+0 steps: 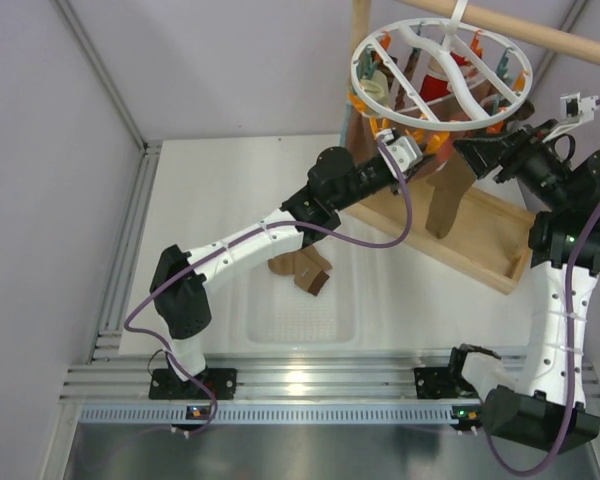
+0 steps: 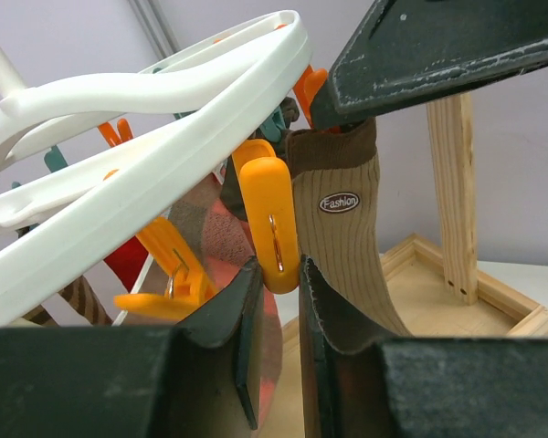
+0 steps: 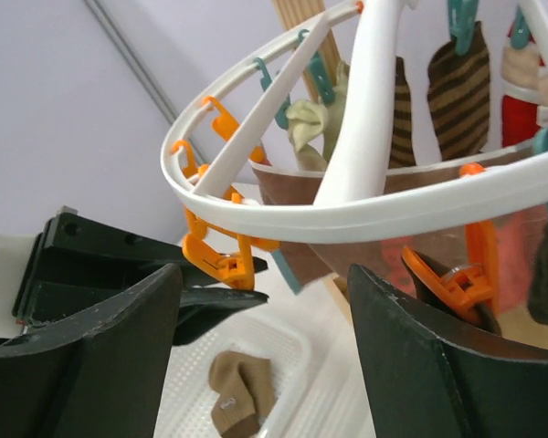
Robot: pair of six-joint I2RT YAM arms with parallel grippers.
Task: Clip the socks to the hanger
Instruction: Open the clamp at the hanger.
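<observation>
The white ring hanger (image 1: 440, 75) hangs from a wooden rod, with orange and teal pegs along its rim. My left gripper (image 1: 412, 150) reaches up under its near rim. In the left wrist view it (image 2: 281, 274) is shut on the lower end of an orange peg (image 2: 272, 228). A tan sock (image 2: 342, 228) with a dark cuff and a "Fashion" label hangs right beside that peg; I cannot tell if the peg grips it. My right gripper (image 1: 477, 150) is open wide and empty just under the rim (image 3: 265, 292). Another tan sock (image 3: 242, 388) lies in the tray (image 1: 302, 268).
The wooden frame's base (image 1: 480, 250) sits at the right under the hanger, its rod (image 1: 540, 30) above. A white perforated tray (image 1: 300, 320) lies at the middle. Several other socks, striped and red, hang on the far side of the ring (image 3: 457, 82).
</observation>
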